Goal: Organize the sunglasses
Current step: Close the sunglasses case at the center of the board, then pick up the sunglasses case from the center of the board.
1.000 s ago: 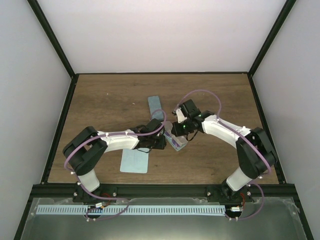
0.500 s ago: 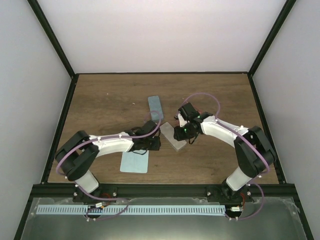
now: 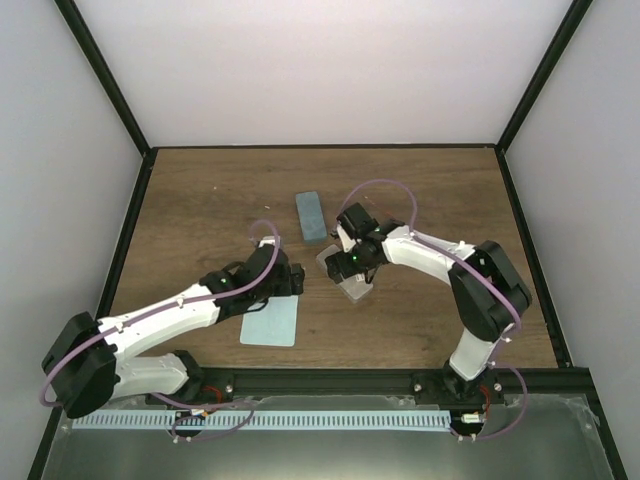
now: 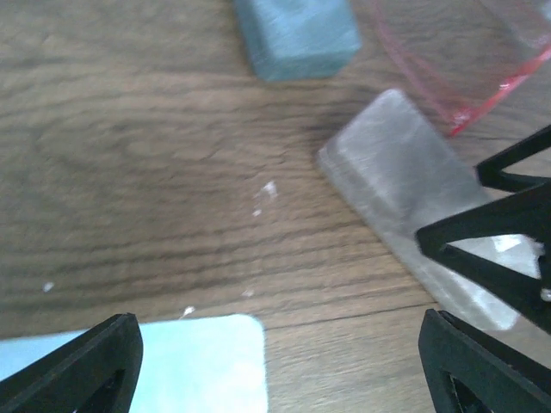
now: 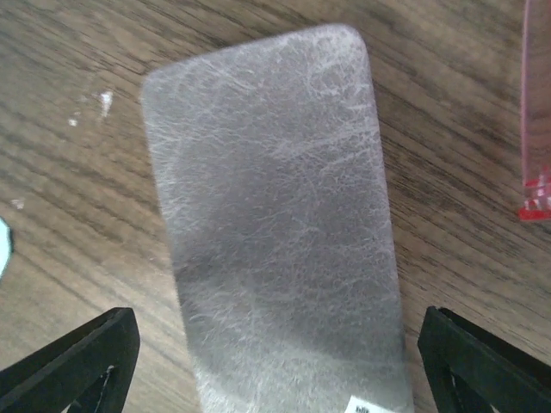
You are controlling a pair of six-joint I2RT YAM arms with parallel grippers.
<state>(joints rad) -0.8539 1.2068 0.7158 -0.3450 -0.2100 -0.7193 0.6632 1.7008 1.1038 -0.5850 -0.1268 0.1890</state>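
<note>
Now, right claw (image 5: 275, 344) spread above grey case (image 5: 275, 215), left claw (image 4: 280, 331) apart near teal cloth (image 4: 172, 366), pink sunglasses (image 4: 461, 60) beside case.

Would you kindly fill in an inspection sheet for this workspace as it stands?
Surface: brown wooden table, few pale specks.
Job's things: translucent pink-red thin-framed sunglasses, partly in view; second pair not seen.
Clutter: grey textured oblong case; blue-grey oblong case; pale teal square cloth.
Hands: left hand open, empty; right hand open above the grey case.
Cables: purple cables, looped, no snag seen.
Surroundings: white walls, black frame.
</note>
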